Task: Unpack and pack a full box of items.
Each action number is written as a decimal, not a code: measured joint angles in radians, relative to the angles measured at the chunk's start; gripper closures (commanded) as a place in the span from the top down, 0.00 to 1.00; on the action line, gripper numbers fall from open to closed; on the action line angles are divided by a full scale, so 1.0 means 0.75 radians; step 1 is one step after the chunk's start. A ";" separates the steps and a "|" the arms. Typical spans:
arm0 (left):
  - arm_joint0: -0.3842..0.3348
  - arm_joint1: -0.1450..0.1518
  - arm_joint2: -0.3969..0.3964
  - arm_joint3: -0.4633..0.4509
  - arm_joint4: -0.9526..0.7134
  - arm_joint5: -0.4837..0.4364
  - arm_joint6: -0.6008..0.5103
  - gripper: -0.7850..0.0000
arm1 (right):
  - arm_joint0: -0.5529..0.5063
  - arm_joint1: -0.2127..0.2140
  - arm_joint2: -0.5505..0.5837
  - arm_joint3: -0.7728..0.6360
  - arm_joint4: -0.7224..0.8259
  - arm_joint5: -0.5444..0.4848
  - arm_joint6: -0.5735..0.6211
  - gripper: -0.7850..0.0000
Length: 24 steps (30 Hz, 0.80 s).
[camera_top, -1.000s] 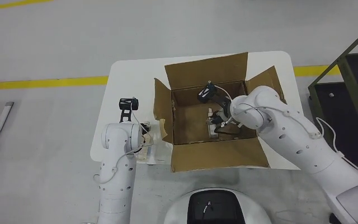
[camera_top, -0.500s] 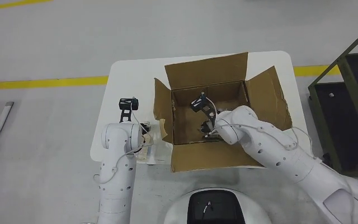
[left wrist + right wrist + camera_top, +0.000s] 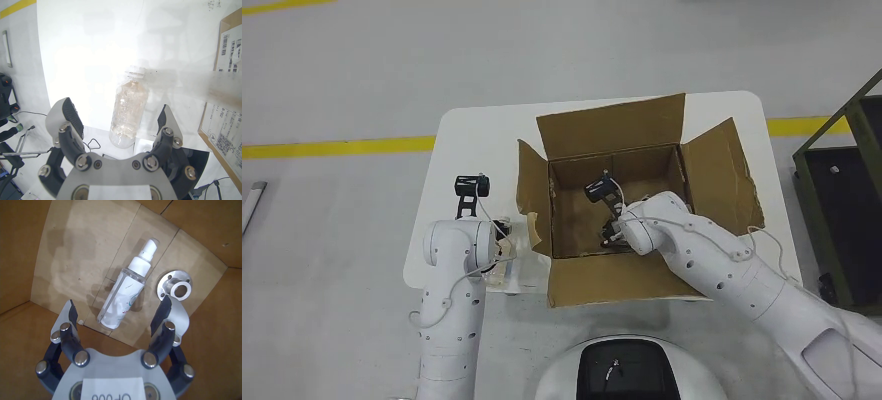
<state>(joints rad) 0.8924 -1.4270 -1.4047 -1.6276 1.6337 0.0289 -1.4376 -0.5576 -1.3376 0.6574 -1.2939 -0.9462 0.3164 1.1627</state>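
An open cardboard box [image 3: 567, 130] stands on the white table [image 3: 482, 135]. On its floor lie a clear spray bottle [image 3: 124, 289] with a white cap and a round metal flange [image 3: 174, 286]. My right gripper [image 3: 119, 311] hangs open inside the box, just above the spray bottle, which lies between its fingers without touching them. Left of the box, a clear plastic bottle [image 3: 129, 113] lies on the table. Open above that bottle is my left gripper [image 3: 121, 121], its fingers on either side and apart from it. In the top view the right arm [image 3: 682, 250] reaches into the box.
The box's flaps [image 3: 727, 165] stand open on all sides; one labelled flap [image 3: 226, 85] lies close to the left gripper. A dark rack [image 3: 842, 200] stands off the table's right side. Bare table [image 3: 94, 37] lies beyond the plastic bottle.
The right arm has swung leftward and deeper into the box, bringing its gripper over the spray bottle. The left arm has kept still.
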 measured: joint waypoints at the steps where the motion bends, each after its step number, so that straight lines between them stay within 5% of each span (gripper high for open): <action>1: 0.000 0.000 0.000 0.000 0.000 0.000 0.000 1.00 | -0.003 -0.004 -0.001 0.008 -0.001 -0.002 0.000 0.78; 4: 0.000 0.000 0.000 0.000 0.000 0.000 0.000 1.00 | -0.010 -0.013 -0.005 0.021 -0.005 0.001 -0.001 0.58; 11: 0.000 0.000 0.000 0.000 0.000 0.000 0.000 1.00 | -0.018 -0.033 -0.004 0.073 -0.011 -0.009 -0.015 0.44; 14: 0.000 0.000 0.000 0.000 0.000 0.000 0.000 1.00 | -0.017 -0.041 0.000 0.103 -0.008 -0.019 -0.020 0.20; 15: 0.000 0.000 0.000 0.000 0.000 0.000 0.000 1.00 | -0.016 -0.044 0.002 0.110 -0.008 -0.021 -0.022 0.00; 24: 0.000 0.000 0.000 0.000 0.000 0.000 0.000 1.00 | -0.010 -0.048 0.100 0.060 0.044 -0.031 -0.067 0.00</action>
<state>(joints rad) 0.8924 -1.4270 -1.4047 -1.6276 1.6337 0.0289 -1.4376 -0.5654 -1.3736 0.7323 -1.2486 -0.9130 0.2931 1.1127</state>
